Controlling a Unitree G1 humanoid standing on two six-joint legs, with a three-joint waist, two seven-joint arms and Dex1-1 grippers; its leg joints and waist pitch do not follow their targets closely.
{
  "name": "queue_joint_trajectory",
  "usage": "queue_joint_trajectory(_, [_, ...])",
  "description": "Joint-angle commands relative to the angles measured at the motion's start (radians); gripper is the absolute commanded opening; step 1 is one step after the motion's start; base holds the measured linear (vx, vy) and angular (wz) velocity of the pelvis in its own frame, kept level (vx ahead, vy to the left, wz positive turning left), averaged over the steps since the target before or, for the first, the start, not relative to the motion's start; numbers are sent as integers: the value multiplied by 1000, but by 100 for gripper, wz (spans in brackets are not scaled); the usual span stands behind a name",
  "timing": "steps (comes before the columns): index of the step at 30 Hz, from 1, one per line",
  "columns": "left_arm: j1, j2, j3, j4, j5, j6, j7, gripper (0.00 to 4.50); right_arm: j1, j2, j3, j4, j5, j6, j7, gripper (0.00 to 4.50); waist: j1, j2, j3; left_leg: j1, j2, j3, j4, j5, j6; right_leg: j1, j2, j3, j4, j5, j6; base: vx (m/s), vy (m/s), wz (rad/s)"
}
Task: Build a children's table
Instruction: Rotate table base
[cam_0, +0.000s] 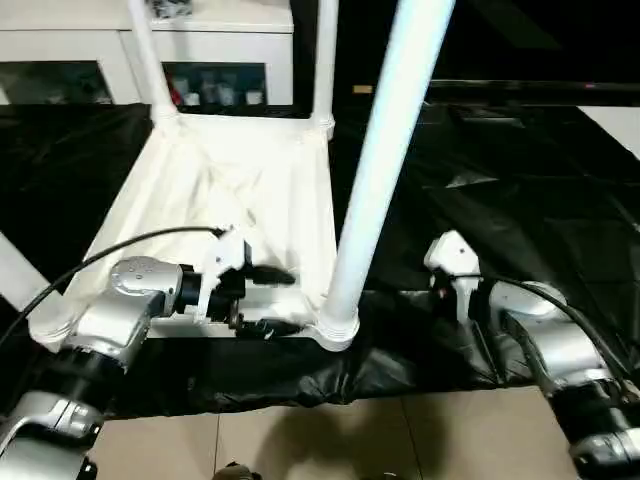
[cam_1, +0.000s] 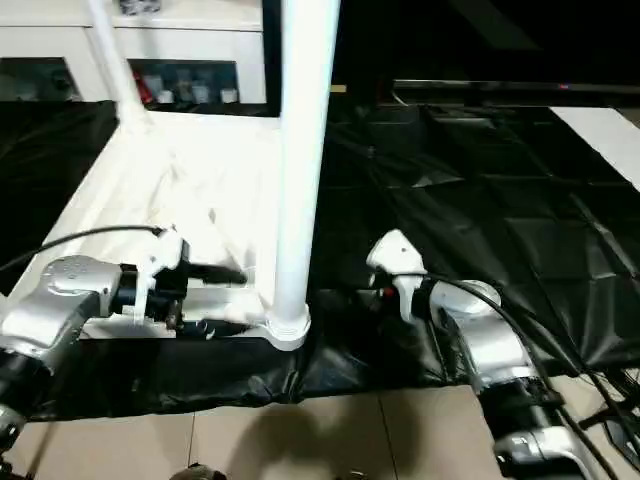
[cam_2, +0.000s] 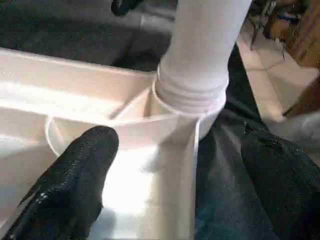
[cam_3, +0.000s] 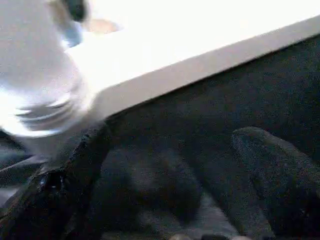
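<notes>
The white tabletop lies upside down on a black sheet. Its legs stand up from the corner sockets: two at the far corners and a thick near-right leg in its socket. My left gripper is open and straddles the tabletop's near rim just beside that socket, one finger inside the ribbed underside and the other over the sheet. My right gripper is open, low over the sheet to the right of the near-right leg, with nothing between its fingers.
A white glass-doored cabinet stands behind the table. The crumpled black sheet covers the work table to the right. Beige floor tiles show at the near edge. A black cable arcs over my left forearm.
</notes>
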Motion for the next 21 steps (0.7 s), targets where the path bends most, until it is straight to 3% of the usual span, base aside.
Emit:
queue_joint_trajectory(1, [-16,11,-24,6,25,4,-26,421,6,-15,7,-44,8,21,7,450,4,12,-72,16,19,-1,-66,-253,-9,47,-65,40,-78,-210,-198,0,0,0])
queue_joint_trajectory(2, [-18,14,-31,8,34,9,-32,411,9,-15,3,-60,14,33,2,450,3,20,-72,16,18,-1,-65,-255,-11,46,-65,40,-77,-206,-201,0,0,0])
queue_joint_trajectory(4, [-18,22,-40,16,49,18,-50,401,20,-12,-3,-103,33,59,0,450,3,16,-71,17,17,-1,-66,-261,-12,48,-63,40,-80,-206,-201,0,0,0])
queue_joint_trajectory(5, [-18,24,-41,26,57,15,-58,381,30,-11,-2,-131,47,76,7,450,3,23,-71,17,18,-2,-66,-268,-13,47,-63,40,-78,-209,-201,0,0,0])
queue_joint_trajectory(7, [-19,26,-41,32,61,12,-63,378,37,-10,-2,-150,55,87,12,450,2,19,-70,17,17,-3,-67,-280,-15,48,-64,39,-81,-223,-199,0,0,0])
queue_joint_trajectory(10, [-12,33,-26,20,43,76,-64,355,69,-6,2,-224,93,123,36,450,3,21,-68,18,18,-4,-68,-298,-19,46,-65,40,-83,-243,-198,0,0,0])
queue_joint_trajectory(21, [-35,32,-18,108,118,-21,5,265,73,30,50,-244,87,144,17,450,3,20,-69,16,17,-7,-69,-295,-23,44,-69,40,-89,-304,-171,0,0,0])
